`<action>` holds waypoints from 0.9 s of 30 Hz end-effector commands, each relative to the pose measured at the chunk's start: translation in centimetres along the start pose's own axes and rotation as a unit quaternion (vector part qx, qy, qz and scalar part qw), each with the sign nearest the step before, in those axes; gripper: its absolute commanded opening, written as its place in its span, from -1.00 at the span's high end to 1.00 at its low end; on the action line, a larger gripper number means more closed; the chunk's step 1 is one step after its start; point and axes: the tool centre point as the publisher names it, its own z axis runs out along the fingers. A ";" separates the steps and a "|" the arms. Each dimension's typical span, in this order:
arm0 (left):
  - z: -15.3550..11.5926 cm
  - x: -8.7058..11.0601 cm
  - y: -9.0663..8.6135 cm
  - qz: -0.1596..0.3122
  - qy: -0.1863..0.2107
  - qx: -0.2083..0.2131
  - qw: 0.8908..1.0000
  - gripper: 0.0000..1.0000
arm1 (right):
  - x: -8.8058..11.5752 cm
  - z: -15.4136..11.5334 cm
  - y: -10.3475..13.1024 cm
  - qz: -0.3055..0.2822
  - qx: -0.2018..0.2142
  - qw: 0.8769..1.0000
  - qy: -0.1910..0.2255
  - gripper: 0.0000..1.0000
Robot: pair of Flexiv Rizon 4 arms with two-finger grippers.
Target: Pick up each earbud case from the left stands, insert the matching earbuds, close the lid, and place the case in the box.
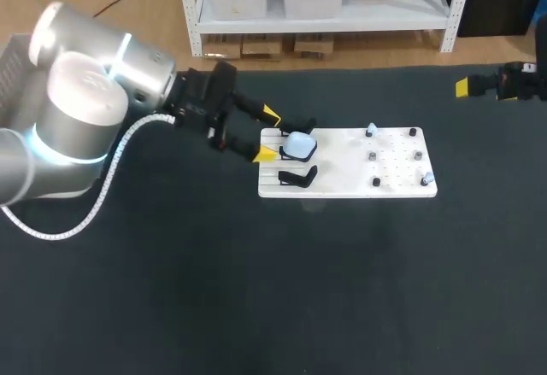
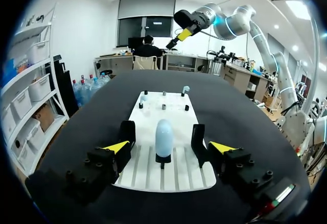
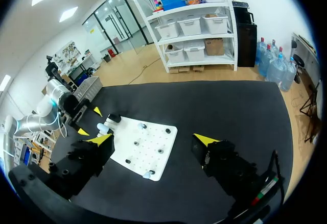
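Observation:
A light-blue earbud case [image 1: 299,145] stands upright on a black stand at the left end of the white board [image 1: 346,174]. My left gripper [image 1: 267,136] is open just left of it, one yellow tip on each side, not touching. In the left wrist view the case [image 2: 163,134] sits just ahead of the left gripper [image 2: 169,147], between its spread fingers. Two small blue earbuds [image 1: 372,128] [image 1: 426,178] rest on pegs at the board's right end. My right gripper [image 1: 504,83] hangs open at the far right, away from the board [image 3: 148,155].
Empty black stands [image 1: 297,176] [image 2: 127,131] flank the case. Several black pegs [image 1: 373,155] dot the board's right half. Dark table surface [image 1: 256,290] surrounds the board on all sides. Boxes show on the shelves in every view.

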 end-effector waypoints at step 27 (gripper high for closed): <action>3.2 0.4 0.7 -0.004 -0.025 0.026 0.999 -0.85 | 0.0 0.0 0.0 0.000 0.000 1.000 0.000 -1.00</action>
